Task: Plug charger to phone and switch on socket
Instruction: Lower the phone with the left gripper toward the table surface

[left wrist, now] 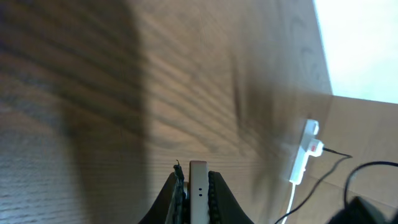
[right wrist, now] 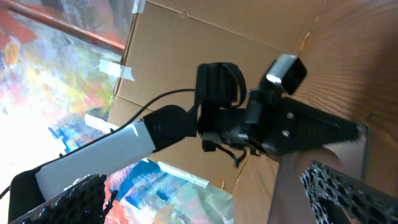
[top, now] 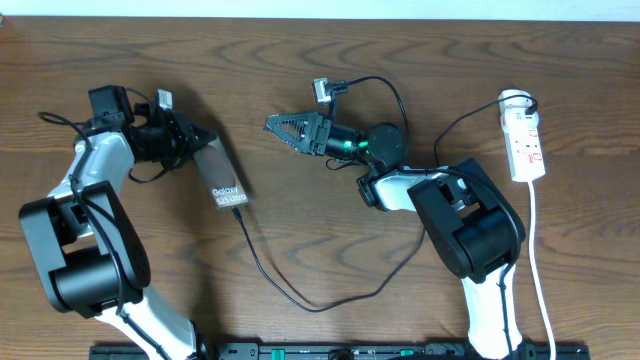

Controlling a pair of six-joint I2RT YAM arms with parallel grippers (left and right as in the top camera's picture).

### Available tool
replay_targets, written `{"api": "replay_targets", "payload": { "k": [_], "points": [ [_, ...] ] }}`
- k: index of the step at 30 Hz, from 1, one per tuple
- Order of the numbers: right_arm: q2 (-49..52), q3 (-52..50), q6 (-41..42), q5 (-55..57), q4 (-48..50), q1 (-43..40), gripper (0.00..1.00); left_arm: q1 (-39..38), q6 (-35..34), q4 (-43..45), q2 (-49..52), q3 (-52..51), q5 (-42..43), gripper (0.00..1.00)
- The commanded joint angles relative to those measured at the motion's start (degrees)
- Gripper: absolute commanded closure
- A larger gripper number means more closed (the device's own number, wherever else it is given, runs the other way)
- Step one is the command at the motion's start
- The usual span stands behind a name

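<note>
The phone [top: 224,181] is dark with white lettering and lies slanted at the left. My left gripper [top: 203,140] is shut on its upper end. The left wrist view shows the phone's pale edge [left wrist: 198,186] clamped between the fingers. The charger cable [top: 268,272] runs from the phone's lower end in a loop toward the right. I cannot tell if its tip is seated. My right gripper [top: 273,123] is open and empty at mid-table, pointing left toward the phone. The white socket [top: 525,140] with red marks lies at the far right, and also shows in the left wrist view [left wrist: 303,155].
The socket's white cord [top: 537,260] runs down the right side. A robot cable with a small silver-faced wrist camera arcs behind the right arm. The right wrist view shows the left arm [right wrist: 124,146] against cardboard [right wrist: 186,56] and a colourful sheet.
</note>
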Motion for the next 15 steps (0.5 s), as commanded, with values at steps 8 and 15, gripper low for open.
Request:
{"api": "replay_targets", "payload": {
  "k": [8, 15],
  "points": [
    [0.15, 0.70, -0.59, -0.42, 0.13, -0.28, 0.01, -0.48, 0.35, -0.24, 3.41, -0.96, -0.17, 0.93],
    [0.15, 0.70, -0.61, -0.39, 0.13, -0.28, 0.01, -0.48, 0.76, -1.95, 5.40, -0.96, -4.17, 0.93]
  ]
}}
